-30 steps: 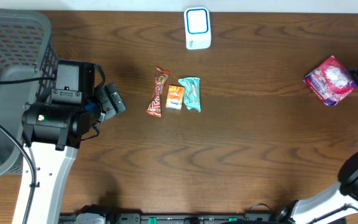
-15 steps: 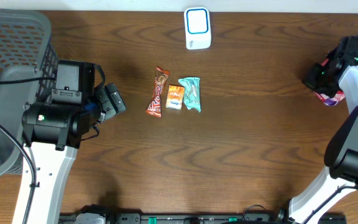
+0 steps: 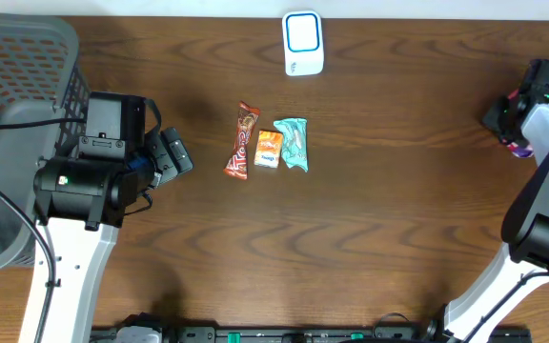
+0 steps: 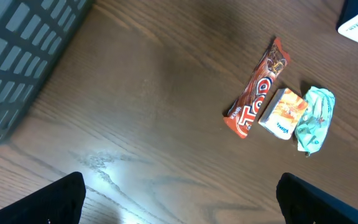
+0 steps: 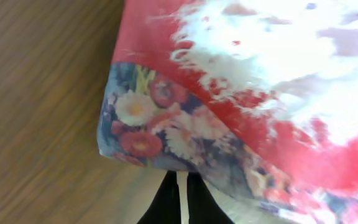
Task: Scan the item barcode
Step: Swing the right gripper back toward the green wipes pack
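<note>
- Item: the flower-printed packet (image 5: 241, 93) is glossy red film with a white blotched panel. A band of small red, white and yellow flowers on dark blue runs along one edge.
- Position: the packet lies at the far right of the desk (image 3: 398, 219), under the right hand (image 3: 505, 119). It is well apart from the barcode scanner (image 3: 303, 43), which stands at the middle of the back edge.
- Right hand: clenched. Two dark fingers show at the bottom of the right wrist view, just below the packet's floral edge. Whether they pinch the film cannot be told.
- Hidden parts: from overhead only a pink sliver of the packet shows below the hand; the arm covers the rest. In the right wrist view the packet fills most of the frame and is blurred, so any lettering is unreadable.
- Left hand (image 3: 172, 155): released. Its dark fingertips (image 4: 61, 199) stand wide apart at the bottom corners of the left wrist view, over bare wood and beside the grey mesh basket (image 3: 17, 57).
- View differences: the left wrist view best shows the "TOP" lettering on the chocolate bar (image 4: 257, 90). There the orange pack (image 4: 283, 113) sits just beside the bar, with the teal wrapper (image 4: 314, 117) on its other side. The scanner is cut off at that view's top right corner.
</note>
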Tool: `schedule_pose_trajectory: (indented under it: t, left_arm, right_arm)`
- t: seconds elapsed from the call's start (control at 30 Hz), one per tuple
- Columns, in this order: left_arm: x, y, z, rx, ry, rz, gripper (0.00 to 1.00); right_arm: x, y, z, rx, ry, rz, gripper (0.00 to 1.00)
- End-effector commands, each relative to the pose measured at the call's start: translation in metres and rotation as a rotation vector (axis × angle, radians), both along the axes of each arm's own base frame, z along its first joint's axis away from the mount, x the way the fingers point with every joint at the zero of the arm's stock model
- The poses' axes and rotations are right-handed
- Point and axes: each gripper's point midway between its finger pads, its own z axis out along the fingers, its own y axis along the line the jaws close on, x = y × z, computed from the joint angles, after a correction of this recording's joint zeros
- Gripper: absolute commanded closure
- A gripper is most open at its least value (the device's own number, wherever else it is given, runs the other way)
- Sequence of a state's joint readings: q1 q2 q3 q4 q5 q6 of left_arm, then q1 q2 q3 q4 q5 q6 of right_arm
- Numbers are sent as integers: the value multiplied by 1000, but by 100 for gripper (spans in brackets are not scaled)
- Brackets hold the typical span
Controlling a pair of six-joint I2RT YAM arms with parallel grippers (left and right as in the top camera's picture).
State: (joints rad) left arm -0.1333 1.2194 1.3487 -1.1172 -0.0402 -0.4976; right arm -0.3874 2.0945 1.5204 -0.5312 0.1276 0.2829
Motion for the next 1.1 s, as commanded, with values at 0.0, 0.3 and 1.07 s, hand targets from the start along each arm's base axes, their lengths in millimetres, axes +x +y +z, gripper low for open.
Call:
schedule_pose_trajectory:
  t: [0.0, 0.3, 1.07]
  left_arm:
    - [1, 3, 6, 6, -18, 15, 2]
    - [1, 3, 6, 7, -18, 15, 2]
    - [1, 3, 6, 7, -18, 15, 2]
  right_arm:
    - [8, -29, 34, -84, -44, -48, 96]
    - [60, 31, 107, 146, -250, 162, 85]
    - [4, 343, 71, 564, 57, 736, 1]
